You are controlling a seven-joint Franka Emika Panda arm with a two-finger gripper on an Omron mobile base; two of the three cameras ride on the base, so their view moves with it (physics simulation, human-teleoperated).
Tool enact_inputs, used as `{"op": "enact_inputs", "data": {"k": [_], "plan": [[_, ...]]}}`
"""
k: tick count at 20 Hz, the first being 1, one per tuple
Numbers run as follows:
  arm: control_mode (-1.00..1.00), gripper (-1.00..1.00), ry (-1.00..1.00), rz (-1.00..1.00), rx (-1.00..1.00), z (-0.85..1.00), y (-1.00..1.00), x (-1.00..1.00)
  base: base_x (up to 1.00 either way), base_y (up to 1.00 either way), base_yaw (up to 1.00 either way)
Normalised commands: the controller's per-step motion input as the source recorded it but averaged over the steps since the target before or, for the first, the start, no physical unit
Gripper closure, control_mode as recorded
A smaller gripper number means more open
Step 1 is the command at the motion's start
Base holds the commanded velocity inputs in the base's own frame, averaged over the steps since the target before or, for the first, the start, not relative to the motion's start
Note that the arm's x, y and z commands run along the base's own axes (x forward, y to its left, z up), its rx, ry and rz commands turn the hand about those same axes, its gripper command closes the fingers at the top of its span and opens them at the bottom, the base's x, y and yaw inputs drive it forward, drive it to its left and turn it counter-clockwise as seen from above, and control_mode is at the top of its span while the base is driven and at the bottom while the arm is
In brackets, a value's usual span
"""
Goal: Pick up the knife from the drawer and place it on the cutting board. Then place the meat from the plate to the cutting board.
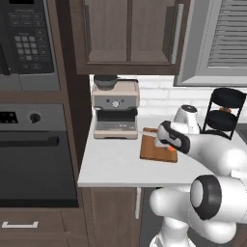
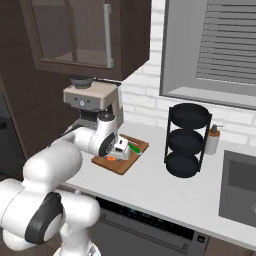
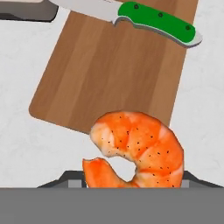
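Second step in hand. The knife (image 3: 157, 22) already lies along one edge of the cutting board (image 3: 113, 70), on the counter (image 1: 116, 164) beside the coffee machine (image 1: 115, 110). The claw (image 2: 119, 149) grips the meat (image 3: 135, 151), a curled shrimp, over the board's opposite edge. Next, by my judgement: carry it inward, lower, release.

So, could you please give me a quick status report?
Gripper shut on meat, over cutting board edge. Knife on board. Nothing in the way.
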Motion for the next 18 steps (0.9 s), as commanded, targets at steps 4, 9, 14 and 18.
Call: {"op": "enact_inputs", "data": {"k": [4,9,14,18], "plan": [[-1.0,1.0,0.0,0.1,0.0,-0.31,0.02,0.38,0.0,0.0,0.0],[-1.0,1.0,0.0,0.12,0.0,-0.19,0.0,0.26,0.0,0.0,0.0],[-1.0,1.0,0.0,0.1,0.0,-0.21,0.02,0.22,0.0,0.0,0.0],[-1.0,1.0,0.0,0.08,0.0,-0.27,0.02,0.11,0.0,0.0,0.0]]}}
